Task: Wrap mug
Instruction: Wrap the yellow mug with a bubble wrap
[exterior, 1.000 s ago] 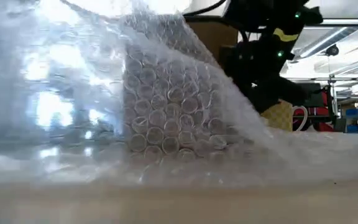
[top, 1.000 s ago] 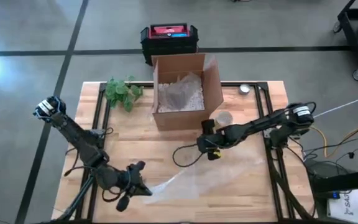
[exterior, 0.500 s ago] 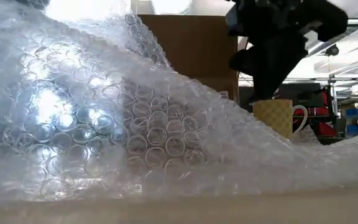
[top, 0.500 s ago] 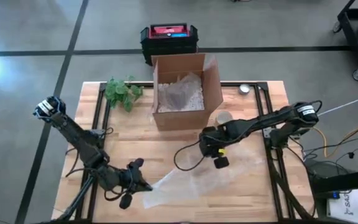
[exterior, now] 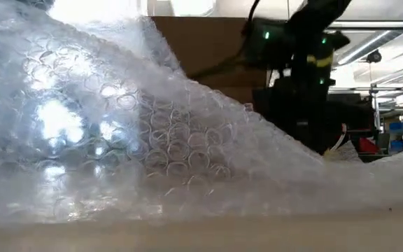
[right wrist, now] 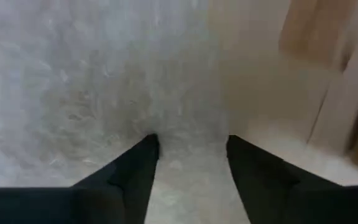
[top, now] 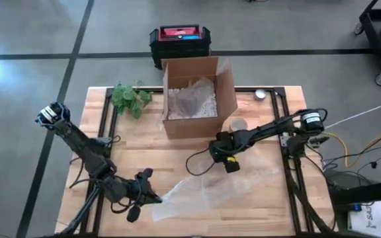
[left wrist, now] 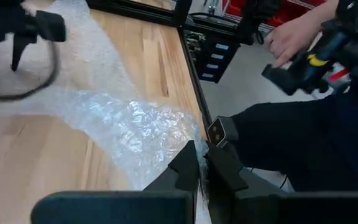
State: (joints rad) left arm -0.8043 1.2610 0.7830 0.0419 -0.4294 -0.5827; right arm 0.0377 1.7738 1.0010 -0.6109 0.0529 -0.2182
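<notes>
Wood table (top: 144, 149) w/ black frame. On it: cardboard box (top: 194, 96) at far-mid edge, green plant sprig (top: 129, 97) far-left, mug (top: 237, 125) beside box, bubble wrap sheet (top: 217, 185) near-right, small round tin (top: 261, 94) far-right.

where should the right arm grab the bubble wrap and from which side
At the free edge of the bubble wrap nearest the mug, probably from straight above. The sheet lies flat there on the table, and the left gripper already pinches the opposite corner. The right gripper, jaws open, hovers over that edge.
</notes>
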